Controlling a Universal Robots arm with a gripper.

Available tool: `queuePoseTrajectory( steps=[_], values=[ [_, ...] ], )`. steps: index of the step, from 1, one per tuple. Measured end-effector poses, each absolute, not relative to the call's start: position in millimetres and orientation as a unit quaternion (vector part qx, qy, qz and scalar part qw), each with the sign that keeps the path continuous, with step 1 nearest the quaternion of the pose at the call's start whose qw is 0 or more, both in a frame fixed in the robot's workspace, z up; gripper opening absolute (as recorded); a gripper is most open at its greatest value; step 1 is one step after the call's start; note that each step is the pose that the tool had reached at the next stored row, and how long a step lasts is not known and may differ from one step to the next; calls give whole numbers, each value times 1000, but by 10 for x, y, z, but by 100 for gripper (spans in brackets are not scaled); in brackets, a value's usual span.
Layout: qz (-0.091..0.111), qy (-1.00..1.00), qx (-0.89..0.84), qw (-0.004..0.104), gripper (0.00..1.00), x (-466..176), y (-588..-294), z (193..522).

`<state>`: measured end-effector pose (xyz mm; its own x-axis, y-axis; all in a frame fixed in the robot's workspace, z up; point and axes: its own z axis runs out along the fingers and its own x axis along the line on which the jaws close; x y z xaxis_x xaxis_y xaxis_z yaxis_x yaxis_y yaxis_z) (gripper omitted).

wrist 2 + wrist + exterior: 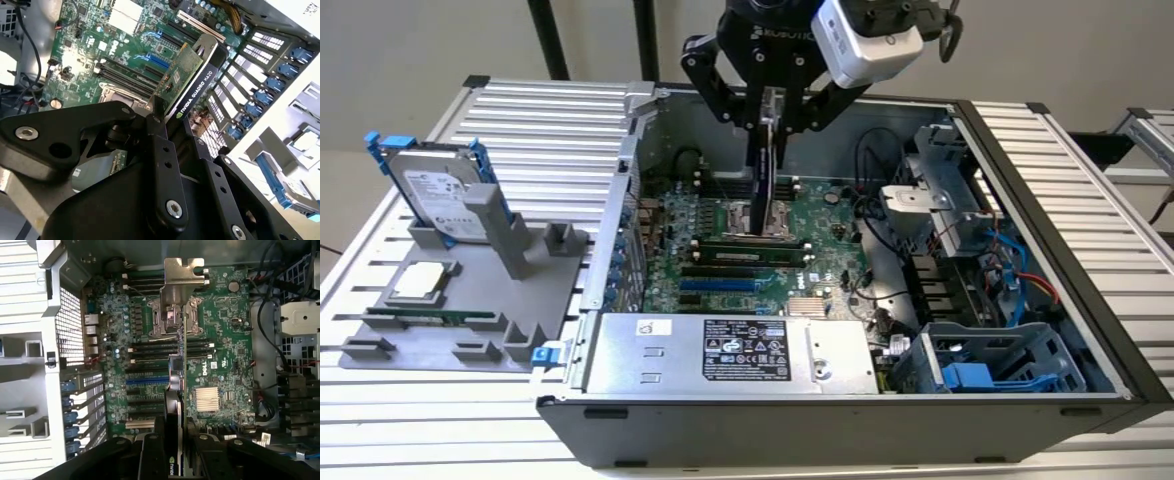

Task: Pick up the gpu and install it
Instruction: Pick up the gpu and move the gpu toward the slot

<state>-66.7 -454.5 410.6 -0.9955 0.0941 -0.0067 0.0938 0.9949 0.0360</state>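
Observation:
The gpu (pixel 767 150) hangs edge-on above the green motherboard (pixel 720 235) inside the open computer case, and my gripper (pixel 769 112) is shut on its upper edge. In the second wrist view the gpu (pixel 192 80) shows its green board on one face and its black shroud on the other, held between the black fingers (pixel 161 137). In the first wrist view the gpu (pixel 180 375) runs as a thin line over the CPU socket and memory slots. Its silver end bracket (pixel 183 275) is at the far end, and my gripper (pixel 177 442) clamps the near end.
The case walls (pixel 1027 200) surround the board, with a power supply (pixel 720 350) and a drive cage (pixel 987 365) at the front and cables (pixel 874 215) on the exterior view's right. A grey fixture (pixel 467 300) outside the case carries a hard drive (pixel 440 195) with blue rails.

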Motion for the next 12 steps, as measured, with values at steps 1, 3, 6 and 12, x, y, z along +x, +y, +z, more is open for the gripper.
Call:
queuePoseTrajectory(
  steps=[1, 3, 6, 12],
  values=[
    [18, 999, 47, 4, 0, -655, -4545, 4106],
    [18, 999, 47, 4, 0, -646, -4545, 4107],
    [18, 999, 47, 4, 0, -641, -4544, 4107],
    [18, 999, 47, 4, 0, -640, -4544, 4106]
  ],
)
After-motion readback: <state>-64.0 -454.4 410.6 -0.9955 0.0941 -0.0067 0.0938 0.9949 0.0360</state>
